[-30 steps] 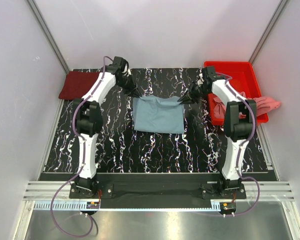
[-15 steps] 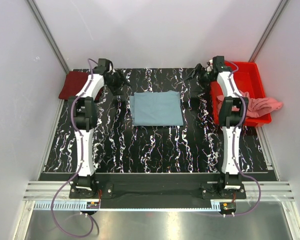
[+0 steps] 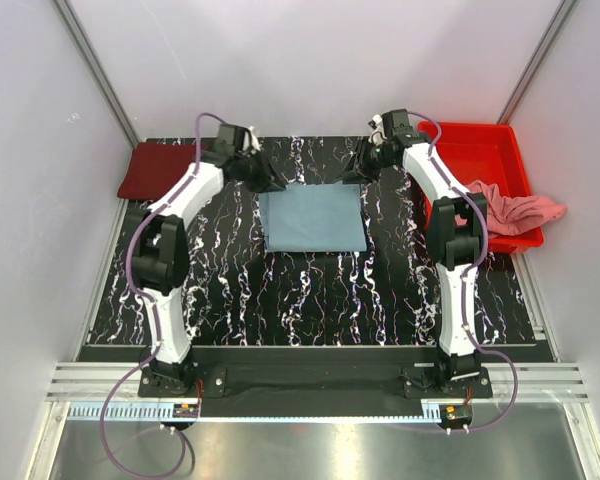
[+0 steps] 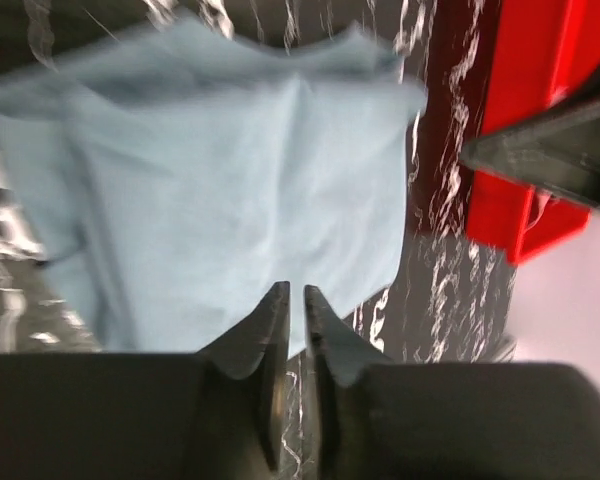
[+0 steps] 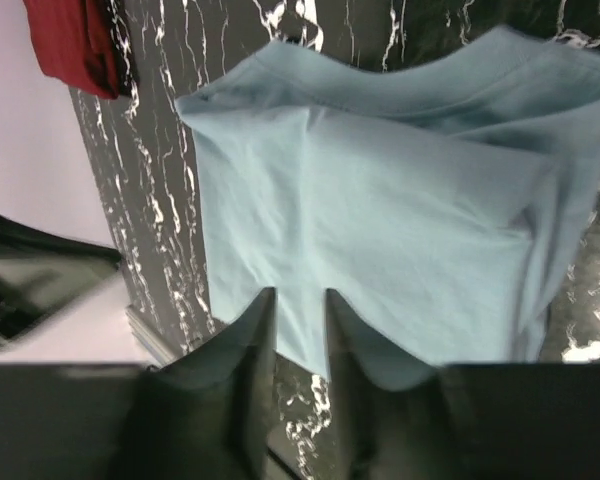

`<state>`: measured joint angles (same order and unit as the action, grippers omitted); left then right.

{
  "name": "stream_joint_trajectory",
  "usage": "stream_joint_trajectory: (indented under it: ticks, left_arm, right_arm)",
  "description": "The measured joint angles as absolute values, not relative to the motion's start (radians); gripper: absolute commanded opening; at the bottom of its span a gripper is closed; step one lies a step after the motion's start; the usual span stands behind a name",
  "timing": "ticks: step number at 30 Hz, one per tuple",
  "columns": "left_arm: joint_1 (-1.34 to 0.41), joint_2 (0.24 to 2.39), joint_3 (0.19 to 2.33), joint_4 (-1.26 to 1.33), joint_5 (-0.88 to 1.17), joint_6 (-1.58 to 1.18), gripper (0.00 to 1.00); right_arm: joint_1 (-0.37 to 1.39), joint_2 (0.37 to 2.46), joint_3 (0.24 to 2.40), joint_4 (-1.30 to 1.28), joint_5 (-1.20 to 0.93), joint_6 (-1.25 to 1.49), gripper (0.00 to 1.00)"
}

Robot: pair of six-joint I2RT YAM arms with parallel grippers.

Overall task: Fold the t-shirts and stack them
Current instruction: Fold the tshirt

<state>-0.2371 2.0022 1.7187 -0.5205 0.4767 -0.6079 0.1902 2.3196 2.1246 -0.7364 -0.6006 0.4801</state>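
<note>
Hovering at the far edge of the grey-blue t-shirt (image 3: 312, 220), I have one arm at each far corner. The shirt lies as a flat folded rectangle at the middle of the table (image 3: 310, 300).

- **Left gripper (image 4: 292, 290):** its fingers (image 4: 265, 340) are drawn almost together, with only a thin slit between them. Their tips sit over the shirt's edge. No cloth is caught in the slit.
- **Right gripper (image 5: 300, 293):** its fingers (image 5: 245, 350) stand apart, and bare cloth shows through the gap, so nothing is pinched.
- **Other shirts:** the maroon t-shirt (image 3: 155, 168) lies folded at the far left corner. The pink t-shirt (image 3: 525, 210) hangs crumpled over the rim of the red tray (image 3: 480, 145).

The step in hand appears to be the next fold of the grey-blue shirt. To do it well, I should take both corners at matching points. Each pinch should go deep enough to catch every layer, since the right wrist view shows the layers gaping along one side. Both hands should then rise together and level, carry the edge across without pulling the rectangle askew, and let go only once the edges meet. A shallow or uneven bite would likely peel off the top layer alone.
</note>
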Motion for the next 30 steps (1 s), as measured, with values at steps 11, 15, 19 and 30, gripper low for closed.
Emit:
stream_joint_trajectory:
  ticks: [11,15,19,30]
  left_arm:
    - [-0.311,2.0,1.446,-0.436,0.493,-0.633,0.04]
    - [-0.307,1.989,1.356,-0.419,0.479,-0.635,0.03]
    - [-0.307,1.977,1.27,-0.374,0.464,-0.641,0.02]
    - [-0.306,1.905,1.194,-0.36,0.41,-0.572,0.29]
  right_arm:
    - [0.178,2.388,2.086,-0.588,-0.623,0.516,0.05]
    - [0.176,2.455,2.086,-0.516,-0.623,0.53,0.04]
    - [0.171,2.544,2.107,-0.466,-0.62,0.549,0.04]
    - [0.107,2.682,2.275,-0.403,-0.64,0.593,0.08]
